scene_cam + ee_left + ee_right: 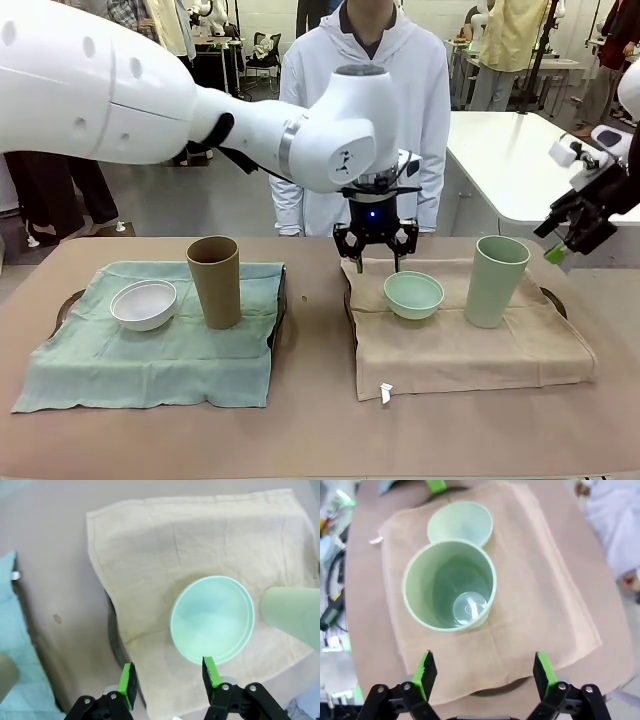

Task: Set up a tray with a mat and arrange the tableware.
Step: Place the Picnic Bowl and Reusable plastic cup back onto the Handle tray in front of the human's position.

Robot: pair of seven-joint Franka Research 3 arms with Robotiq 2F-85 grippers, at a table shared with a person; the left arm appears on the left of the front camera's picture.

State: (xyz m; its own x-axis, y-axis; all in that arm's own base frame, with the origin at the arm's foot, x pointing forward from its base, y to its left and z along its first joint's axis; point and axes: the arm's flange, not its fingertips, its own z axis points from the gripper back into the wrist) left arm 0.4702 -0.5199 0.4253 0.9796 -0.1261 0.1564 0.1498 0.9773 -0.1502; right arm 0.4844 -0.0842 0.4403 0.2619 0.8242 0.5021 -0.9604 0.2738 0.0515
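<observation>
On the right, a beige mat (470, 350) covers a dark tray (347, 300) and carries a mint green bowl (414, 295) and a tall mint green cup (495, 280). My left gripper (377, 258) hangs open just behind and above that bowl. In the left wrist view the bowl (212, 620) lies past the left gripper (169, 677), with only mat between the fingers. My right gripper (565, 245) is open, raised to the right of the cup. In its wrist view the cup (450, 585) stands ahead of the right gripper (484, 672). On the left, a green mat (150, 355) holds a white bowl (143, 304) and a tan cup (214, 282).
A person in a white hoodie (360, 100) stands at the far side of the brown table (320, 430). The left tray's dark rim (283, 290) shows beside the green mat. A white table (520, 160) stands at the back right.
</observation>
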